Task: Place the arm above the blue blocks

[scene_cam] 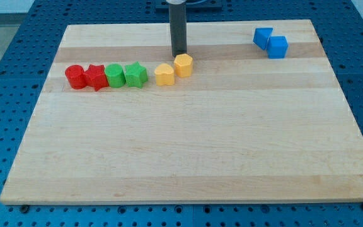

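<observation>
Eight blocks lie on one pale wooden tabletop [188,157], all in its far half toward the view's top; the near half holds nothing but bare planks. Nearest row, running from the view's left: red cylinder [75,76] touching red star [96,77]; green cylinder [115,75] touching the red star on one side and green star [135,74] on the other; then, a small gap to the right, yellow block [164,74], rounded in outline, touching a second yellow block [183,65], hexagonal, which sits slightly farther back. Directly behind that hexagonal block: my tip [179,53], the lower end of a straight dark rod, standing upright and just beside or touching the block's far edge; which of the two I cannot tell. No jaws are fitted, so no open or closed state applies. Farthest items, at the view's upper right, well apart from my tip: blue block [263,37] and blue cube [277,46], touching each other near the tabletop's far edge.
</observation>
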You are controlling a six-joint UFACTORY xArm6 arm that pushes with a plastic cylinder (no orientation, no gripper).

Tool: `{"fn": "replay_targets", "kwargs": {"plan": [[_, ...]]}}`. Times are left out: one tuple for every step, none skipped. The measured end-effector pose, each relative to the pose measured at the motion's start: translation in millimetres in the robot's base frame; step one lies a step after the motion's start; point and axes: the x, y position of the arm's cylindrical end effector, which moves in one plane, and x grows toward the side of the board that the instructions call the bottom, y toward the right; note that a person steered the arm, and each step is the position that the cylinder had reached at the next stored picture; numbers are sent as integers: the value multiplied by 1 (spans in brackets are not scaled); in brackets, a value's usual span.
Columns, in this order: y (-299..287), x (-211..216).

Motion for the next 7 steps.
{"fn": "replay_targets", "kwargs": {"plan": [[6,17],[6,24],[6,16],[6,-32],[33,-93],[65,-113],[93,-113]]}}
